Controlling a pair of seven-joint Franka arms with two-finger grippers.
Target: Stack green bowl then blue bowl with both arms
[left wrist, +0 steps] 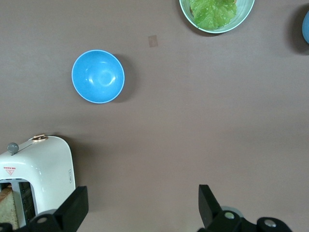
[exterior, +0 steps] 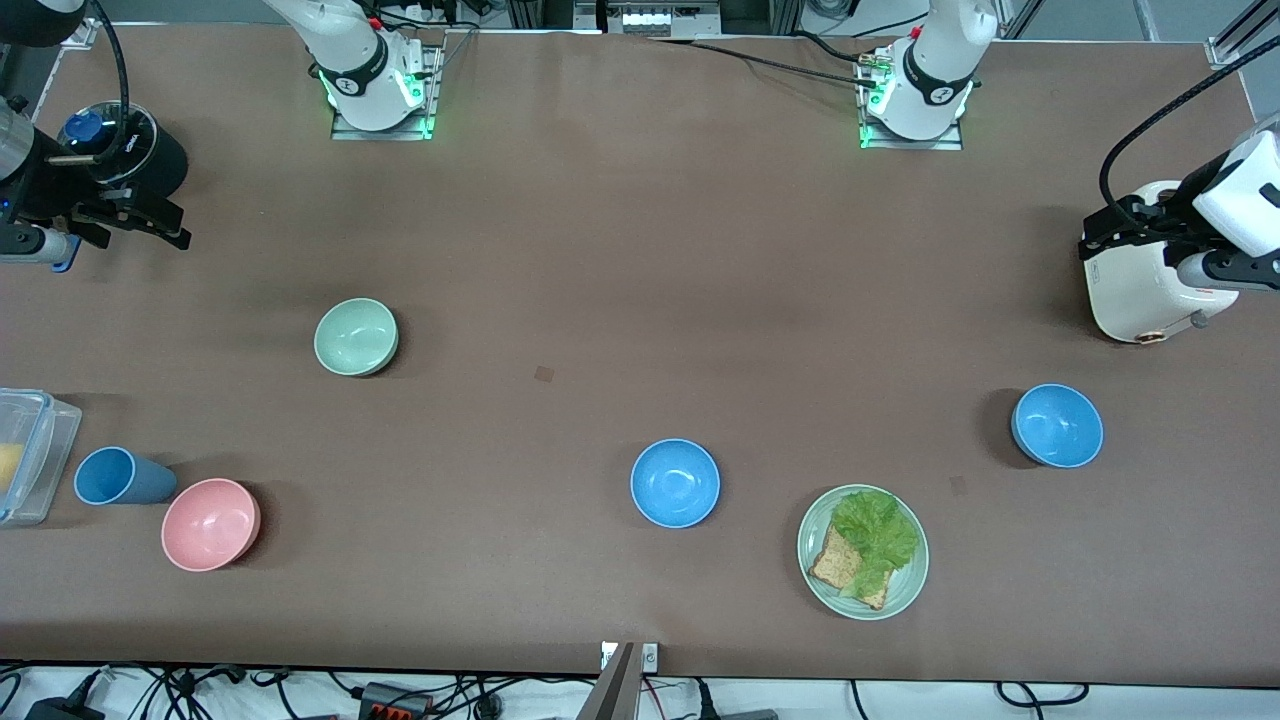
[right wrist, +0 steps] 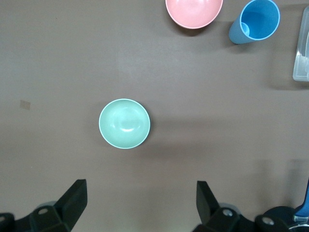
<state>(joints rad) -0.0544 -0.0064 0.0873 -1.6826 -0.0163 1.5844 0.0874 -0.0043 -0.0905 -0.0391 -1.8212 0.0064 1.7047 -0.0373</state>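
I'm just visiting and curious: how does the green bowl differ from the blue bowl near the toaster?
The green bowl is pale sage; the blue bowl is bright sky blue. The green bowl sits toward the right arm's end of the table, farther from the front camera; the blue bowl sits toward the left arm's end, nearer. Both are small, round, upright and empty.

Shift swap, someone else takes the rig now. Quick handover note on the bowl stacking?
Left gripper: open, empty, up over the toaster at its end of the table.
Right gripper: open, empty, up at its end, by the black jar.
Green bowl sits alone toward the right arm's end. Two blue bowls: one mid-table, one near the toaster.
Done: nothing stacked.
Left: the whole stack.
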